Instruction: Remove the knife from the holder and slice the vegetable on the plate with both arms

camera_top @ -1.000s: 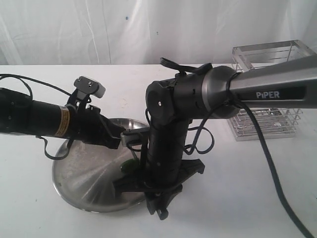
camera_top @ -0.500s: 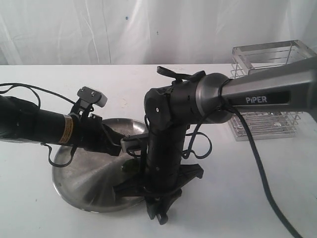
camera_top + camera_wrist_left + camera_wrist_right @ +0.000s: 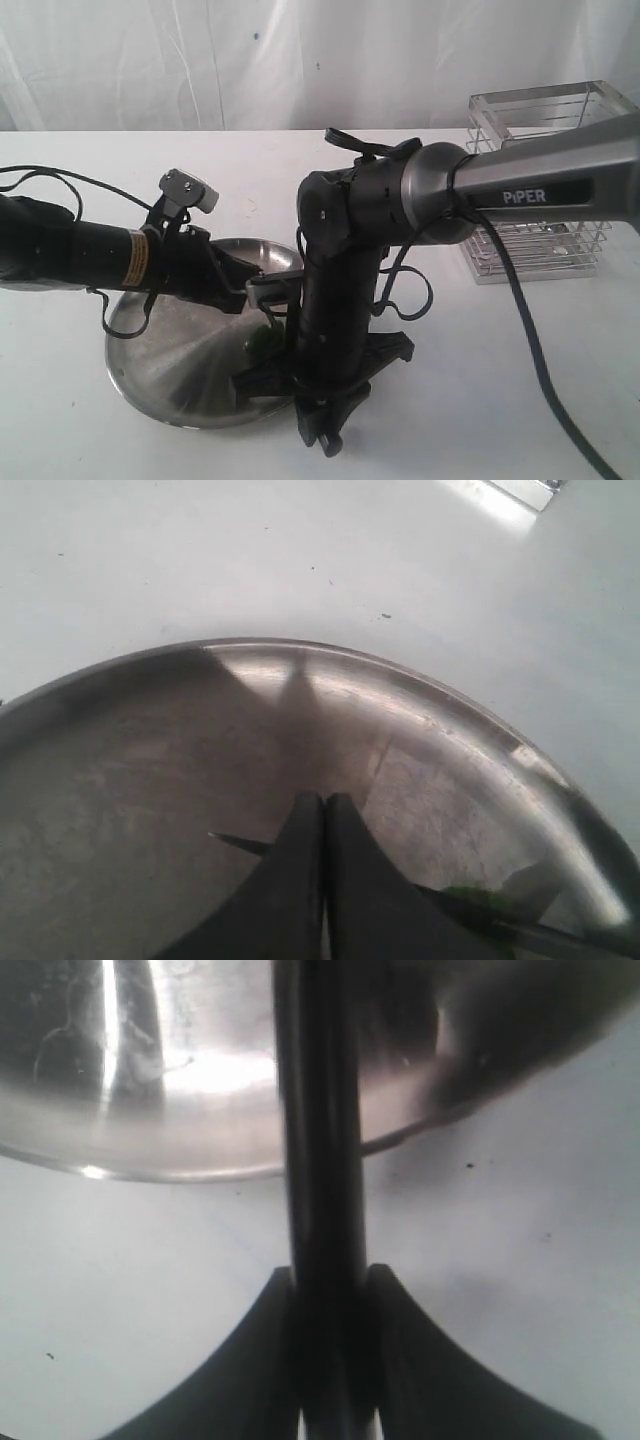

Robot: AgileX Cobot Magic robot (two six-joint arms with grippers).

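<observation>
The plate (image 3: 160, 350) lies left of centre on the white table. On it, the dark green vegetable (image 3: 265, 342) shows between the two arms. My left gripper (image 3: 268, 292) is shut and empty, its fingertips (image 3: 306, 810) hovering over the plate (image 3: 150, 760) just above the knife blade (image 3: 235, 841). The blade runs under them toward the vegetable (image 3: 475, 892). My right gripper (image 3: 322, 425) points down at the plate's near rim, shut on the knife handle (image 3: 318, 1160), which reaches over the plate (image 3: 200, 1070). The wire holder (image 3: 545, 250) stands at the right, partly hidden by the PiPER arm.
A black cable (image 3: 540, 340) trails from the right arm across the table at the right. A white curtain (image 3: 300, 60) closes off the back. The left arm's cable (image 3: 60, 180) loops at the left edge.
The left arm has pushed rightward over the plate. The right arm dipped and shifted left, then came back slightly. The vegetable shows again between the arms.
</observation>
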